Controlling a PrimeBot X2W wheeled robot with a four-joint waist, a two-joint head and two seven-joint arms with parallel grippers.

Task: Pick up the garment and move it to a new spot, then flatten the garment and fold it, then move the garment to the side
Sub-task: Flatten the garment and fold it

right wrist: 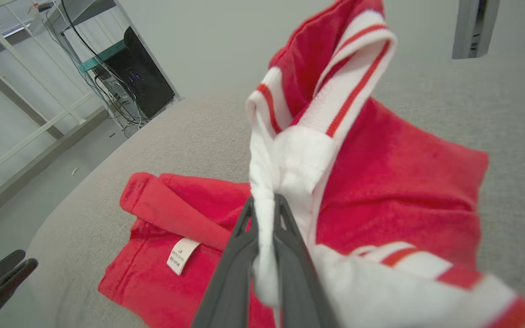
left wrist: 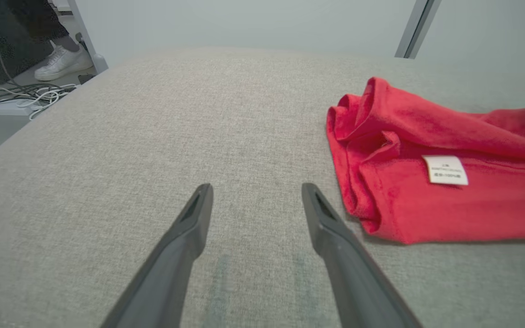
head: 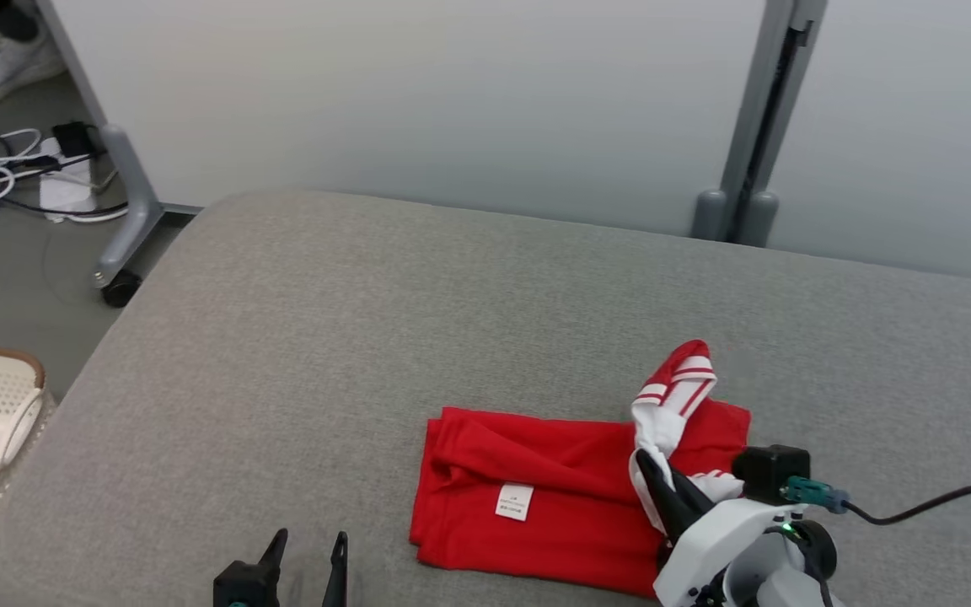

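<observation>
The right claw (head: 644, 462) (right wrist: 265, 202) is pressed together on a bunch of white ribbed trim of the red garment (head: 553, 497) (right wrist: 404, 182), pinching it and holding it up off the cloth below, so the red-and-white striped band (head: 683, 375) (right wrist: 344, 91) stands above the fingertips and leans away from the robot. The rest of the garment lies just beyond and to the left of this claw on the grey fabric-covered worktop (head: 300, 337), near its front edge and right of centre. It is a rough folded rectangle whose long axis runs left to right in the head view, with the rolled, folded end pointing toward the robot's left and the lifted trim at the right end. A white label (head: 514, 501) (left wrist: 445, 170) faces up near the middle. The left claw (head: 310, 539) (left wrist: 257, 189) is spread wide, holding nothing, over bare worktop to the left of the garment's (left wrist: 426, 136) folded end and apart from it.
</observation>
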